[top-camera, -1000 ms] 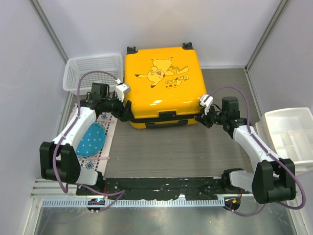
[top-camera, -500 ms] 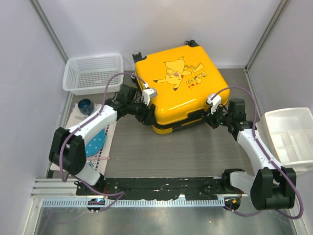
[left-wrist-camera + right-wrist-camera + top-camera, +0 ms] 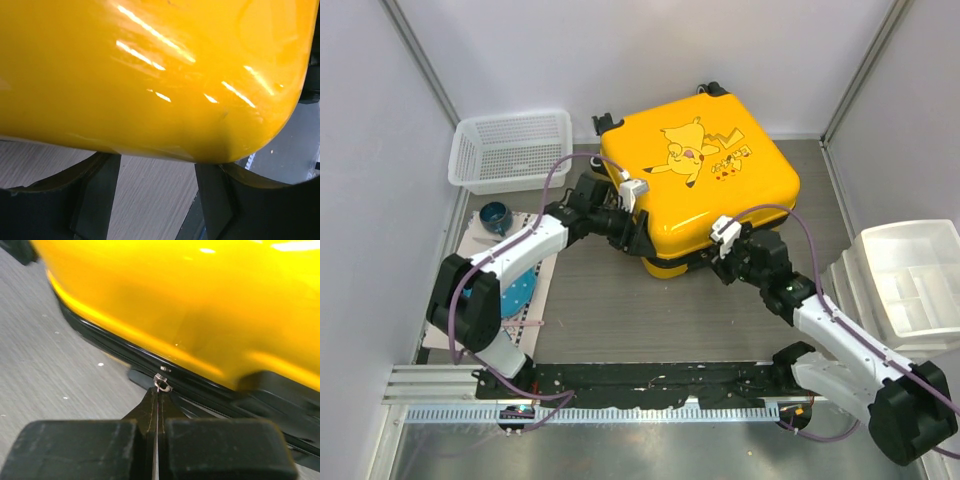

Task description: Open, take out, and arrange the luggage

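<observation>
Closed yellow luggage point(image 3: 705, 185) laid flat and skewed, just right of the white mesh basket point(image 3: 460, 160), left gripper point(image 3: 638, 232) spread wide against its basket-side corner, right gripper point(image 3: 158, 395) clenched, tips touching the silver zip pull point(image 3: 161, 383) farther from the basket.

Robot lab cell: bare grey walls point(image 3: 640, 50), aluminium rail point(image 3: 650, 413), wood-grain tabletop point(image 3: 620, 320).

The luggage point(image 3: 705, 180) turned askew and slid farther from the basket point(image 3: 510, 150). The left gripper point(image 3: 638, 235) followed it away from the basket; the right gripper point(image 3: 725, 262) shifted slightly basketward, reaching the zip pull point(image 3: 161, 382).
</observation>
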Motion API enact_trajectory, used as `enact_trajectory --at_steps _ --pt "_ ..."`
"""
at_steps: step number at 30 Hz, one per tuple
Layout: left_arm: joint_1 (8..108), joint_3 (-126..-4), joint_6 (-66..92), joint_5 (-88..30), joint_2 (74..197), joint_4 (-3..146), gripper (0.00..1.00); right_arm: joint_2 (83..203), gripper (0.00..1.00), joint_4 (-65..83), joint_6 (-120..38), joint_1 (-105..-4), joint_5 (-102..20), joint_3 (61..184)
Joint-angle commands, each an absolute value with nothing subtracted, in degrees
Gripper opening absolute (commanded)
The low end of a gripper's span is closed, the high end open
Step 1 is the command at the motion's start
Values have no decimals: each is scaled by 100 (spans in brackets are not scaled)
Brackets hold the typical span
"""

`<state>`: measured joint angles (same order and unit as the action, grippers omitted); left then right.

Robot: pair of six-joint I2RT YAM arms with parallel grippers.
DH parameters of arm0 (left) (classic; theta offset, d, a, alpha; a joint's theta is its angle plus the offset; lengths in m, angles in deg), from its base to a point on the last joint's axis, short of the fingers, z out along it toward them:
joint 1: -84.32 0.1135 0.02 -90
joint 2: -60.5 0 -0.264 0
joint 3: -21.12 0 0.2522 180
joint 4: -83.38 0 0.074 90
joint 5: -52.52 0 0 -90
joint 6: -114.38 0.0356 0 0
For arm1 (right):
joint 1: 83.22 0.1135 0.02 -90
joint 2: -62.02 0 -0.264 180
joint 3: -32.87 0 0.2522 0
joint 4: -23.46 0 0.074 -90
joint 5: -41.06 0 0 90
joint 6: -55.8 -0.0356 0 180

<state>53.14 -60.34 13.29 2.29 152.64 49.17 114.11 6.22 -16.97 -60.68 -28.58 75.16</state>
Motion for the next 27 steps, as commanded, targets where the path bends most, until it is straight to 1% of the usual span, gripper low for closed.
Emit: enact_trajectory --at_steps 1,2,6,11,12,14,16,17,18,20,23,27 --pt "5268 -5839 1190 -469 15033 6558 66 11492 0 1726 -2699 -5169 -3654 7616" --pt "5337 -5664 1138 -513 14858 6567 65 11693 0 1787 -2839 -4897 -3812 7659" --pt "5628 -4969 1215 -575 14172 6936 59 12115 0 2015 -3138 -4395 -4164 7870" --pt "5926 -4250 1348 -689 13635 7084 56 12275 0 2226 -3411 -3788 -4621 8055" --pt "5953 -4004 1313 -689 13591 7268 55 12327 0 2244 -3672 -3430 -4831 8108" --pt "5953 -3721 1269 -681 13652 7628 52 12424 0 2219 -3885 -3147 -5542 8231" --pt "5953 -3641 1181 -689 13854 7840 50 12721 0 2017 -4026 -2796 -5973 8502" --pt "5953 -3641 1164 -681 13950 8050 48 12862 0 1877 -4105 -2716 -6471 8591" --pt "5953 -3667 1163 -654 14029 8139 45 12986 0 1806 -4193 -2645 -6694 8687" --pt "5945 -3728 1137 -567 14293 8385 43 13372 0 1613 -4386 -2504 -7054 9021" --pt "5875 -3790 1128 -461 14557 8675 40 13636 0 1725 -4545 -2329 -7223 9250" --pt "5690 -3790 1128 -478 14715 8939 39 13909 0 1814 -4676 -2047 -8046 9444"
